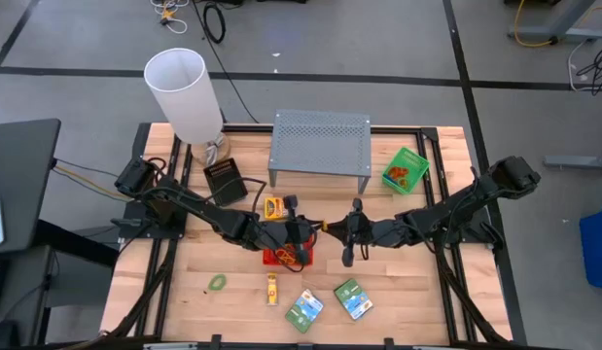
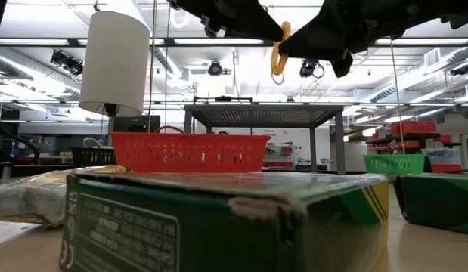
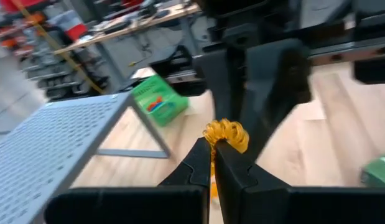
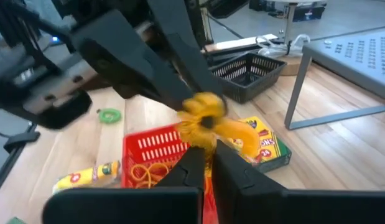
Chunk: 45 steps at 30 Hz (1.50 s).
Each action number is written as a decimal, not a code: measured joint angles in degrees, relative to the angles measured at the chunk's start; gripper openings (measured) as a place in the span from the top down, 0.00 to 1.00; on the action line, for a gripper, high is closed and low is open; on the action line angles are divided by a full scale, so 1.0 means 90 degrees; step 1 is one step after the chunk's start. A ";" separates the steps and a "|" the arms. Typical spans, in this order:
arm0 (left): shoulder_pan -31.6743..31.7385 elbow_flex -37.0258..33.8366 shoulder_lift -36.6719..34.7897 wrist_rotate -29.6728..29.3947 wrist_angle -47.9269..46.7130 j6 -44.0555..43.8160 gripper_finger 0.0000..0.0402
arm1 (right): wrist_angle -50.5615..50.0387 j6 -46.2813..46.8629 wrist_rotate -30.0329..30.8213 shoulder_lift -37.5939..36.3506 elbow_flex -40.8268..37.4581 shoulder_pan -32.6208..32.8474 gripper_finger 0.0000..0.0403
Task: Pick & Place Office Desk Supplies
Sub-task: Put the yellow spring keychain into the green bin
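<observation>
Both grippers, left (image 3: 212, 157) and right (image 4: 203, 155), are pinched closed on one thin orange rubber band (image 2: 278, 51), held aloft at centre. Red mesh tray (image 1: 287, 256) holds some bands; the green rubber band (image 1: 217, 282) at 7 o'clock and the green-blue packets (image 1: 305, 309) at 6 seem left.

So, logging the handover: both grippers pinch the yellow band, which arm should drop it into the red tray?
Left, probably. Left gripper hangs nearer the red tray, shut on the yellow band; right gripper holds it too.

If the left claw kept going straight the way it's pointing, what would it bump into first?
Most likely the right claw. The left claw points at it across the table, both pinching the same yellow rubber band near the red tray. Exact depth is unclear.
</observation>
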 joint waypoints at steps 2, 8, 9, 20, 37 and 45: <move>-0.0021 0.0000 -0.0002 0.0273 -0.0009 0.0006 0.96 | -0.0142 0.0033 -0.0005 0.0000 0.0000 0.0007 0.97; -0.0256 0.0000 0.0000 0.0535 -0.0105 0.0173 0.80 | -0.0685 0.0360 0.0173 0.0000 0.0000 0.0078 0.97; -0.0298 0.0000 -0.0001 0.0471 -0.0133 0.0182 0.78 | -0.0775 0.0400 0.0230 0.0000 0.0000 0.0108 0.98; -0.0660 0.0002 -0.0019 -0.0142 -0.1963 -0.0518 0.66 | -0.2049 0.1269 0.0504 0.0000 0.0002 0.0421 0.98; -0.0863 0.0000 -0.0030 -0.0171 -0.3707 -0.1835 0.56 | -0.6833 0.4018 0.0945 0.0000 0.0002 0.0150 0.98; -0.0866 0.0000 -0.0032 -0.0161 -0.3705 -0.1833 0.57 | -0.8160 0.5238 0.1550 -0.0002 0.0002 -0.0148 0.98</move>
